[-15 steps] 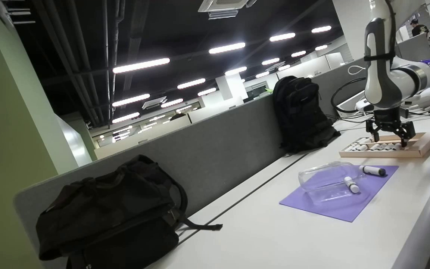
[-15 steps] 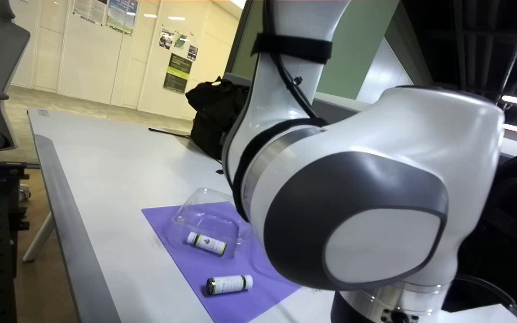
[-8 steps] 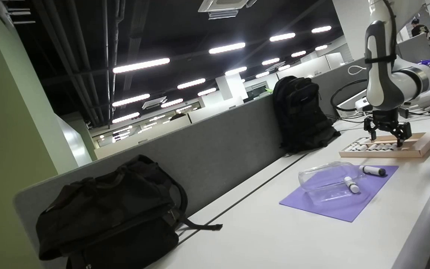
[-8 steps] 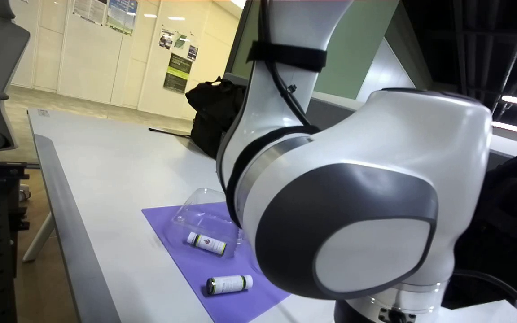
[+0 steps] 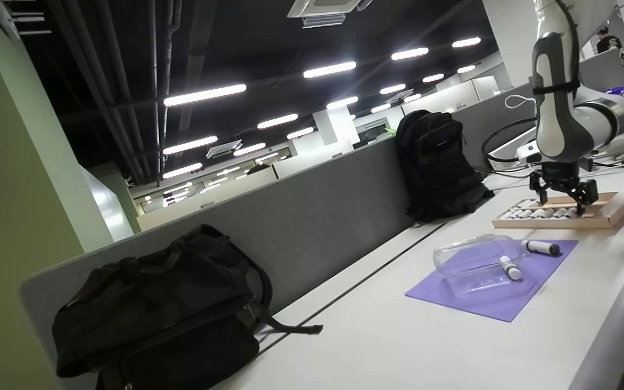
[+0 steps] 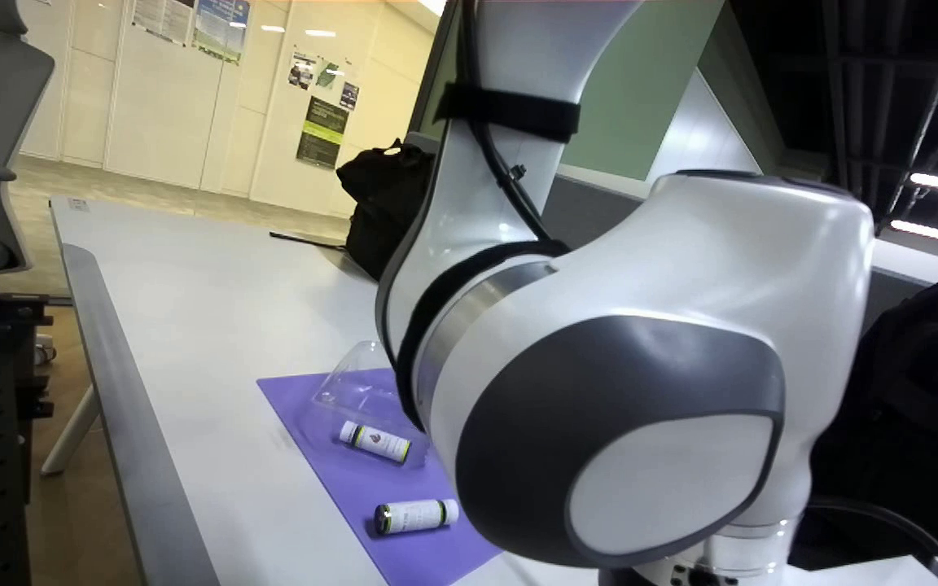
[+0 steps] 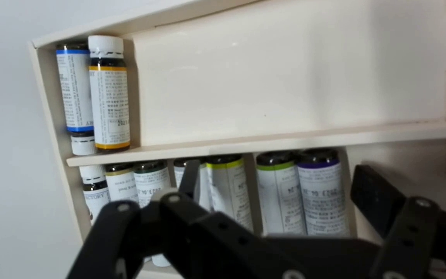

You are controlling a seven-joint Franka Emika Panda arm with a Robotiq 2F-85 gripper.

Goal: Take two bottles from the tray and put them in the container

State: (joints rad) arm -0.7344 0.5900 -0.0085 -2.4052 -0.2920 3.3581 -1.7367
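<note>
Your hand is over the wooden tray, its fingers spread well apart. In the wrist view, white-labelled bottles lie in a row between and beside those fingers; two more bottles lie beyond the divider, at the tray's end. In both exterior views, a purple mat covers part of the surface: one bottle lies directly on it, and another bottle overlaps the clear container; whether it is inside you cannot tell.
</note>
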